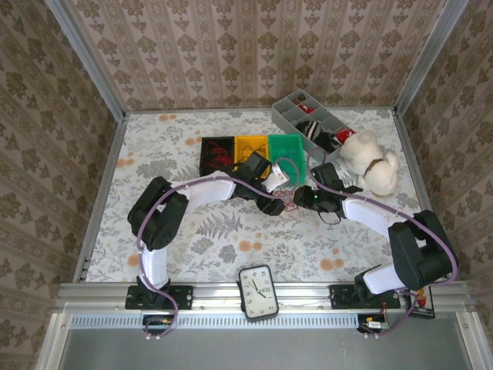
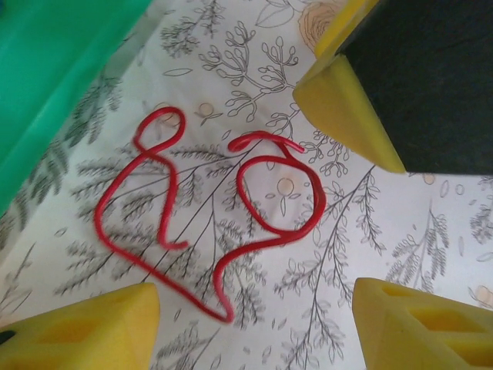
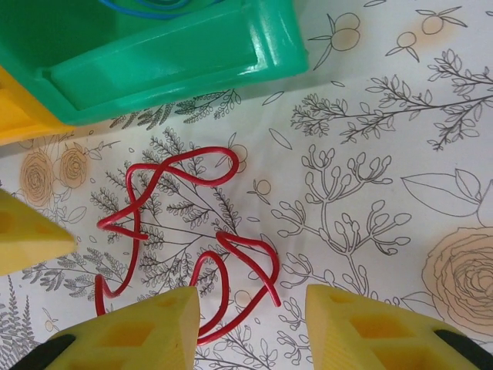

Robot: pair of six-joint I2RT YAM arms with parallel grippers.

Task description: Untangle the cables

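A single red cable (image 2: 231,223) lies in loose loops on the floral tablecloth, just in front of the green bin (image 3: 162,54); from above, the red cable (image 1: 296,203) is a small patch between the two arm tips. My left gripper (image 2: 258,331) hovers over it, open, with nothing between its yellow fingertips (image 2: 85,327). My right gripper (image 3: 253,327) faces it from the other side, also open, and one cable loop (image 3: 223,293) runs beside and under its left fingertip (image 3: 131,331). A blue cable (image 3: 154,8) lies inside the green bin.
Black bin (image 1: 218,154), yellow bin (image 1: 252,146) and green bin (image 1: 286,145) stand in a row behind the grippers. A grey organiser (image 1: 312,119) and a plush dog (image 1: 370,162) sit at the back right. A clock (image 1: 258,291) leans at the near edge.
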